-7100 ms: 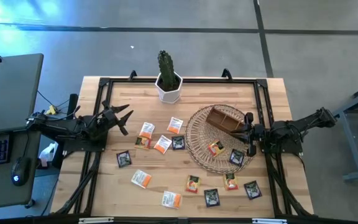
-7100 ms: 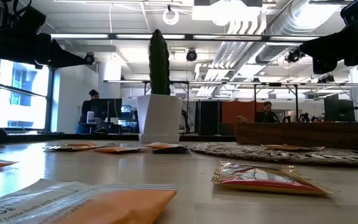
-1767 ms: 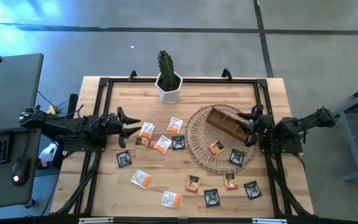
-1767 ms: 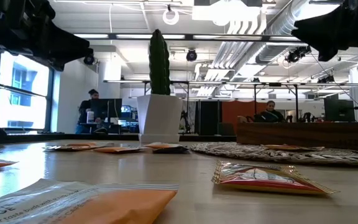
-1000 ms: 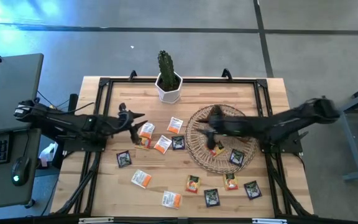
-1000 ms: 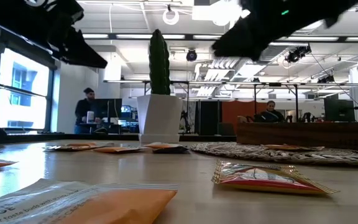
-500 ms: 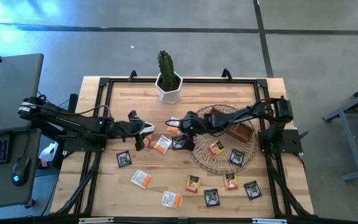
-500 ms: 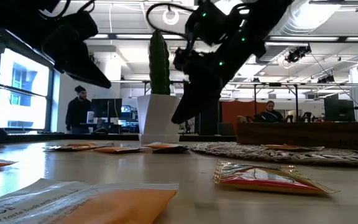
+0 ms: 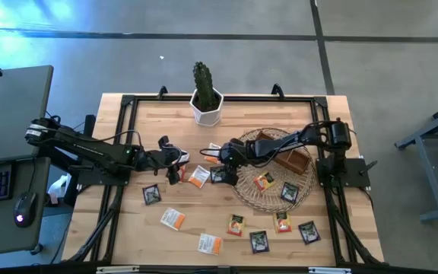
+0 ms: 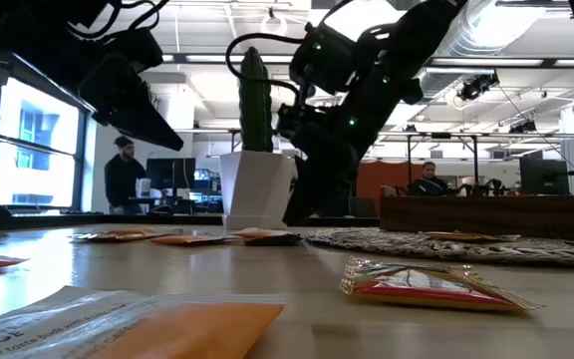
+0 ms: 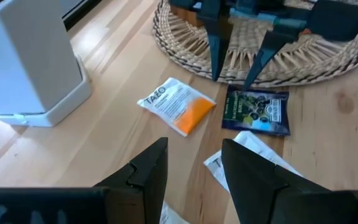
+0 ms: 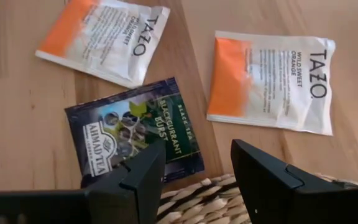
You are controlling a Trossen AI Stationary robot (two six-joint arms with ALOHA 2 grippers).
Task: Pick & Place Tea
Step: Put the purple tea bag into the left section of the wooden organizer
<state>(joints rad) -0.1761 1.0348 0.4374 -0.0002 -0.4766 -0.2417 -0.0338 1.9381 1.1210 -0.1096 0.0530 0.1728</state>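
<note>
Wooden table [image 9: 128, 228] strewn with flat square tea sachets [image 12: 271, 81] — orange-white, black-green. Right gripper [image 9: 224, 169] over a black sachet [image 12: 135, 135], fingers apart; left gripper [image 9: 175, 164] fingers apart, empty.

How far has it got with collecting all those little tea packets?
Barely started. Two sachets lie on the wicker tray, though whether the robot put them there is unclear; the wooden box on it looks empty. Right now the right gripper hangs open over a black sachet beside the tray, and the left gripper is open above the white-and-orange sachets. About a dozen still lie on the table.
</note>
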